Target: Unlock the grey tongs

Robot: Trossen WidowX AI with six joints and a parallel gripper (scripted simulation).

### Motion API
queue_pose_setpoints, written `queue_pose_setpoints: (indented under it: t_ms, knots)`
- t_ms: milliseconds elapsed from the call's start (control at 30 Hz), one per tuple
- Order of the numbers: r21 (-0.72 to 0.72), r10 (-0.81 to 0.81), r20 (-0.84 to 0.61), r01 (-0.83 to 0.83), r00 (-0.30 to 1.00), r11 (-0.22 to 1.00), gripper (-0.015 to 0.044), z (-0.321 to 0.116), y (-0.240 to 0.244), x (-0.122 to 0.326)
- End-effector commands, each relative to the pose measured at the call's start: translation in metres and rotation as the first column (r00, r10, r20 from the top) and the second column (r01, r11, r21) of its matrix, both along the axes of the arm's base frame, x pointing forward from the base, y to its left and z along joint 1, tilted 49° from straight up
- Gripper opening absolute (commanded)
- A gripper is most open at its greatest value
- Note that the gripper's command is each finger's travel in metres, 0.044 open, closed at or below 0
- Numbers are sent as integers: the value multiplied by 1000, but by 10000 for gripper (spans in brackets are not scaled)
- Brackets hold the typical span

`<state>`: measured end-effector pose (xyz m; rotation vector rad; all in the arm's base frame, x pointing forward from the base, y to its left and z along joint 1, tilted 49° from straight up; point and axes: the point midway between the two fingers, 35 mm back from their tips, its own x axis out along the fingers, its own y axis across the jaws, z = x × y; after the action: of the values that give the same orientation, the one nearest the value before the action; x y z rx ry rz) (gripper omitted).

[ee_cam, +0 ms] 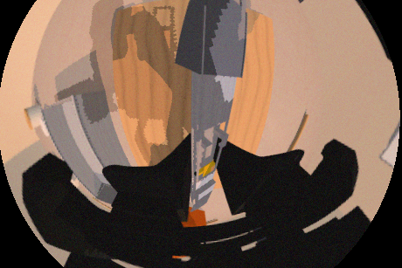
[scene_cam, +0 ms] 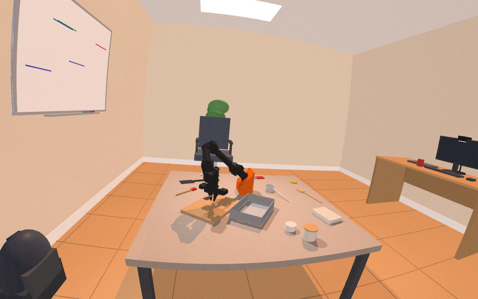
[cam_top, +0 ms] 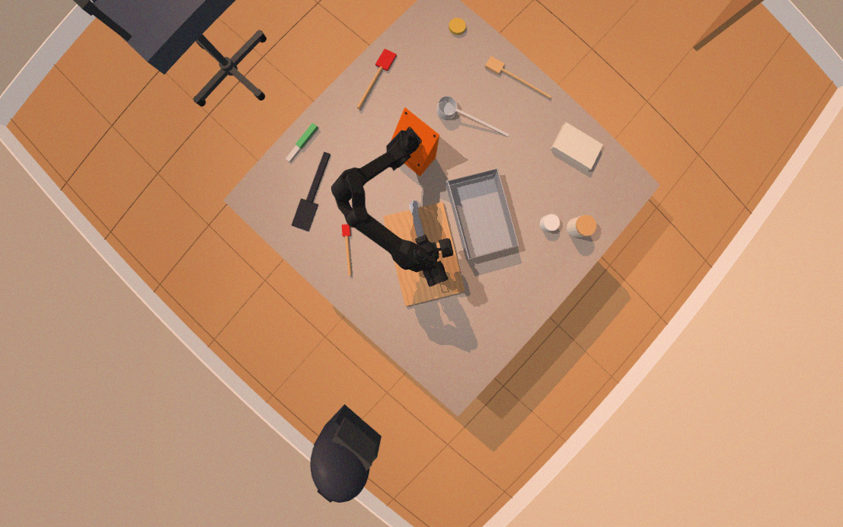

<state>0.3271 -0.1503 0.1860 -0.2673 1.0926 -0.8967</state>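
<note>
My gripper (cam_top: pixel 426 252) (scene_cam: pixel 213 198) (ee_cam: pixel 201 135) is above the wooden board (cam_top: pixel 411 292) (scene_cam: pixel 192 211) (ee_cam: pixel 259 75), shut on the grey tongs (cam_top: pixel 418 222) (ee_cam: pixel 210 101). In the wrist view the tongs run lengthwise between the black fingers. Their wide dark end is at the top and a small yellow part shows near the lower end, towards the orange base. The two arms look close together at the wide end, with only a thin line between them. Whether the lock is released cannot be told. The roasting tin (cam_top: pixel 492 251) (scene_cam: pixel 246 218) (ee_cam: pixel 65 132) stands beside the board with no tongs across it.
The orange arm base (cam_top: pixel 429 147) (scene_cam: pixel 245 186) is behind the board. A small red-headed spatula (cam_top: pixel 346 230) and a black spatula (cam_top: pixel 304 215) lie to the left in the overhead view. A white jar (cam_top: pixel 550 223) and an orange-lidded jar (cam_top: pixel 585 225) stand beyond the tin.
</note>
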Motion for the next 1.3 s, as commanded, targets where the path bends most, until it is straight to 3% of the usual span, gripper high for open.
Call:
queue_pose_setpoints:
  t_ms: [0, 367, 600, 1000, 1267]
  knots:
    - [0, 0, 1, 0, 1000, 1000, 165, 0, 0, 0]
    - [0, 0, 1, 0, 1000, 1000, 440, 0, 0, 0]
    - [17, -3, 1, 3, 1000, 1000, 440, -2, 20, 12]
    - [14, 5, -6, -5, 1000, 1000, 440, -17, 177, 54]
    - [13, 21, -8, -21, 1000, 1000, 440, -13, 184, 52]
